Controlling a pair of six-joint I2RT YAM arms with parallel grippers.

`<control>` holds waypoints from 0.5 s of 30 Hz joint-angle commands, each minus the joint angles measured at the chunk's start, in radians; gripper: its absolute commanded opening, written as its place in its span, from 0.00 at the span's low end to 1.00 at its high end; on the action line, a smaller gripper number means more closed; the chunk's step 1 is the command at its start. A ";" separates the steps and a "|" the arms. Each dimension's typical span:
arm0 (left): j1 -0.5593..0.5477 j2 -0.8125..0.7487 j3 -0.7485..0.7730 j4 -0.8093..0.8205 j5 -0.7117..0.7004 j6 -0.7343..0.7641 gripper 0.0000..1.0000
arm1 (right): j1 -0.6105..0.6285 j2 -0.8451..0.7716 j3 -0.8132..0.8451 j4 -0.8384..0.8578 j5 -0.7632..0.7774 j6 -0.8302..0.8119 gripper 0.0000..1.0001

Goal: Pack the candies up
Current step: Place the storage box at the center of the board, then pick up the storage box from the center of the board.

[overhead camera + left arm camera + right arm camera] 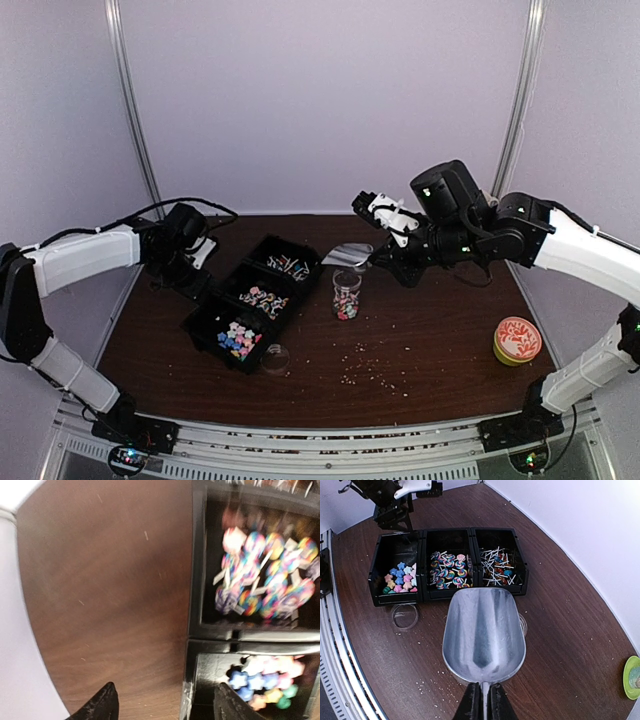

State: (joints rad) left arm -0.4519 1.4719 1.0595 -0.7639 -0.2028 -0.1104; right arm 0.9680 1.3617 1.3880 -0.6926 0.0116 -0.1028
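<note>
Right gripper (483, 696) clamps the handle of an empty metal scoop (484, 630) above the clear jar (346, 297) (partly filled). Left gripper (167, 707) stands open at the bins' (422, 562) edge. Most candies (400, 579) sit unpacked in the bins; the jar lid (404, 616) lies off.

White arm shells (85, 258), black joints (20, 300), cables (150, 209).

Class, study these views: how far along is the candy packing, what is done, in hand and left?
Done: the jar holds some candies, partly filled. In hand: the right pincer grips the empty scoop above the jar; the left pincer stands open by the bins. Left: plenty of sweets lie in all three bins.
</note>
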 commanded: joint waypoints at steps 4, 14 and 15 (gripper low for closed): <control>0.009 -0.008 0.226 -0.053 0.056 0.011 0.70 | -0.008 -0.025 0.019 0.006 0.021 0.000 0.00; 0.038 0.310 0.467 -0.088 0.102 0.017 0.72 | -0.007 -0.046 0.000 0.007 0.012 0.015 0.00; 0.042 0.336 0.482 -0.085 0.108 0.017 0.72 | -0.007 -0.048 -0.002 0.008 0.010 0.018 0.00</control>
State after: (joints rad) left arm -0.4305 1.7298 1.4857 -0.8391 -0.1349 -0.1085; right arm 0.9642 1.3563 1.3880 -0.6930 0.0158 -0.1001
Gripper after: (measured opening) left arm 0.719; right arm 0.058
